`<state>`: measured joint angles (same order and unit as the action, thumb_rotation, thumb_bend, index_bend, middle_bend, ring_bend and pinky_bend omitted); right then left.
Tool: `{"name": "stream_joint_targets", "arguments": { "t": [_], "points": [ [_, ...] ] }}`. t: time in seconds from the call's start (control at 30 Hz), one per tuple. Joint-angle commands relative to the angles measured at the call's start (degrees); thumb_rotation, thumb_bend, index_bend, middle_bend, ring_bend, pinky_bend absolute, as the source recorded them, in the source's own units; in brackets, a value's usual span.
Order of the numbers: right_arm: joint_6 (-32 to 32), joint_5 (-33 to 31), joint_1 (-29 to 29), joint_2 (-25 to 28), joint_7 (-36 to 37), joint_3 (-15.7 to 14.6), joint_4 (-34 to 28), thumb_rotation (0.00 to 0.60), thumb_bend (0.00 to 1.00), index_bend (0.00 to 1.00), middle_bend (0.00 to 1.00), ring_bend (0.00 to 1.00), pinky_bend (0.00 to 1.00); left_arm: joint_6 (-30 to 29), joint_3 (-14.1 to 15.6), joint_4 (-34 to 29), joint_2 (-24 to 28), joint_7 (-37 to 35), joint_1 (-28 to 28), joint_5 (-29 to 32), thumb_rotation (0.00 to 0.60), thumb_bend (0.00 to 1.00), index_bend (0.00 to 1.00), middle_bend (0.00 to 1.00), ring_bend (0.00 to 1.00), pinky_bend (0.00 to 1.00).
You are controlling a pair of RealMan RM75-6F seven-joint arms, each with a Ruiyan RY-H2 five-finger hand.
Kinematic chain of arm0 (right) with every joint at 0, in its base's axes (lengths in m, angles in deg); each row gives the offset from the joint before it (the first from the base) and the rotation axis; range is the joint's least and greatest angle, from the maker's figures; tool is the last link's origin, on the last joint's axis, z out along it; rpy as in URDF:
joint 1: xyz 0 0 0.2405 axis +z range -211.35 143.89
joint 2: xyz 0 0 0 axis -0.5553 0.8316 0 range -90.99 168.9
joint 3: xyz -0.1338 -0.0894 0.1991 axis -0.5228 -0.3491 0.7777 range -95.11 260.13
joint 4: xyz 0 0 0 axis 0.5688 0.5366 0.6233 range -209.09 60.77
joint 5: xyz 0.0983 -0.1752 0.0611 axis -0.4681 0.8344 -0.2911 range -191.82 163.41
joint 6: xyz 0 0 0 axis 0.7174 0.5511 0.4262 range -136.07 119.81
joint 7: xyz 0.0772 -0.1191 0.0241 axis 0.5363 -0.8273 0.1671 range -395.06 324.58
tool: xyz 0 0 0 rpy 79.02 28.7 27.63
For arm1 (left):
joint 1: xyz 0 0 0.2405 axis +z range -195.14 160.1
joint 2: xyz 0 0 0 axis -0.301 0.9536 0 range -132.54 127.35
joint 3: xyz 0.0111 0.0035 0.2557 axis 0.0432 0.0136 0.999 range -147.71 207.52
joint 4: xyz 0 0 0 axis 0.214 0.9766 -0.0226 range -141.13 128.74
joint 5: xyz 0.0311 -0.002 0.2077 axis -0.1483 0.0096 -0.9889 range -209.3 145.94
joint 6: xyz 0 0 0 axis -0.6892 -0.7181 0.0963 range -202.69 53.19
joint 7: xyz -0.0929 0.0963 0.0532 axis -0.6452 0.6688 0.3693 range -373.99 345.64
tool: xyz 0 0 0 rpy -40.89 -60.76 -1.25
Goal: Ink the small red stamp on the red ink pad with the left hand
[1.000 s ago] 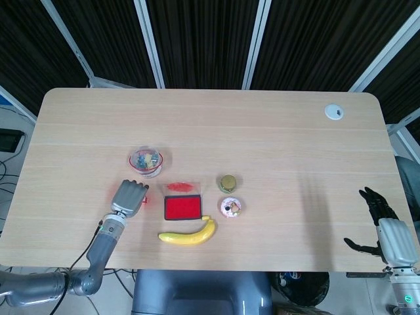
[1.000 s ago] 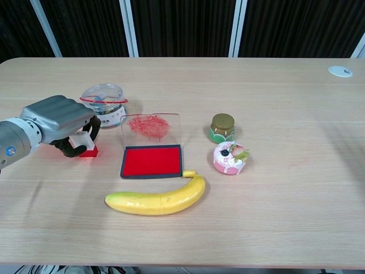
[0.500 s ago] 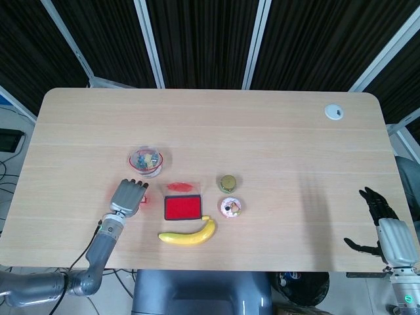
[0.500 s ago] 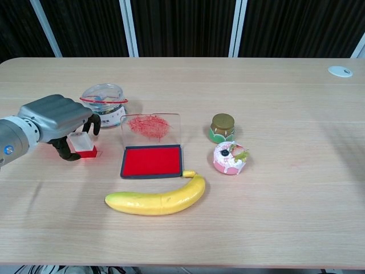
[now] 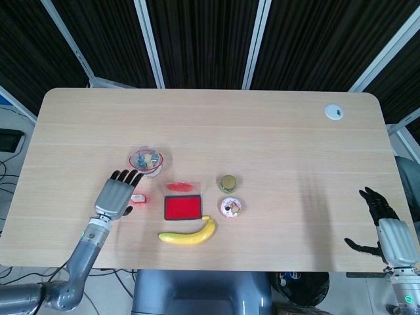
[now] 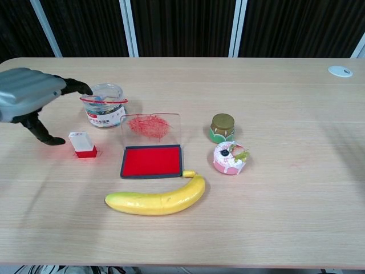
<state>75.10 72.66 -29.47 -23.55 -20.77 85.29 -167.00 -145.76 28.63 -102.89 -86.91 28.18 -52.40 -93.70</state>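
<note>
Two hands in view, neither holding anything. Left hand (image 6: 28,97) raised above the surface (image 6: 274,228) at far left, fingers spread and extended, thumb (image 6: 41,132) pointing down, apart from the stamp (image 6: 83,145). Stamp stands upright on the surface just right of and below that hand, white block on top, red base; in the head view it shows as a small white block with a red edge (image 5: 138,197) beside the hand (image 5: 117,195). Ink pad (image 6: 151,161) lies open right of the stamp, near but not touching, its clear lid (image 6: 150,129) propped up at the back with red smears on it. Jar (image 6: 103,104) with a red band sits behind the stamp, close to the left fingertips. Banana (image 6: 157,200) lies in front of the pad, its stem tip at the pad's front right corner. Small green pot (image 6: 222,127) and a pink cake toy (image 6: 229,157) stand right of the pad, the cake nearer the front. Right hand (image 5: 382,226) at the surface's far right edge, dark fingers spread, seen in the head view only.
</note>
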Motion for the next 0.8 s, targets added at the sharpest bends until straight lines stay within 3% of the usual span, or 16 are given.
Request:
{"name": "stream_joint_targets", "arguments": {
  "t": [0.03,0.23,0.53,0.8],
  "points": [
    [0.12,0.08,-0.03,-0.04,-0.27,0.0,0.09,0.6,0.16,0.0,0.0,0.0,0.18,-5.44,3.05,-5.45,6.22,-6.43,4.78,-6.77,0.6,0.13,0.12,0.12,0.13,0.19],
    [0.79,0.63,-0.21,-0.23,-1.47,-0.12,0.44,0.6,0.16,0.0,0.0,0.0,0.18,-12.31,6.43,-7.91,13.69,-15.16,11.85,-12.21,0.6,0.13,0.01,0.01,0.01,0.09],
    [1.43,0.69,-0.35,-0.91,-3.36,0.02,0.89,0.6,0.16,0.0,0.0,0.0,0.18,-21.11,8.83,-3.51,18.73,-27.46,21.32,-17.97,0.6,0.13,0.0,0.0,0.0,0.03],
    [1.99,1.82,-0.26,-1.12,-4.44,-0.16,1.52,0.6,0.12,0.0,0.0,0.0,0.18,-19.02,7.73,-1.46,19.46,-31.09,23.3,-17.38,0.6,0.13,0.0,0.0,0.0,0.0]
  ]
}}
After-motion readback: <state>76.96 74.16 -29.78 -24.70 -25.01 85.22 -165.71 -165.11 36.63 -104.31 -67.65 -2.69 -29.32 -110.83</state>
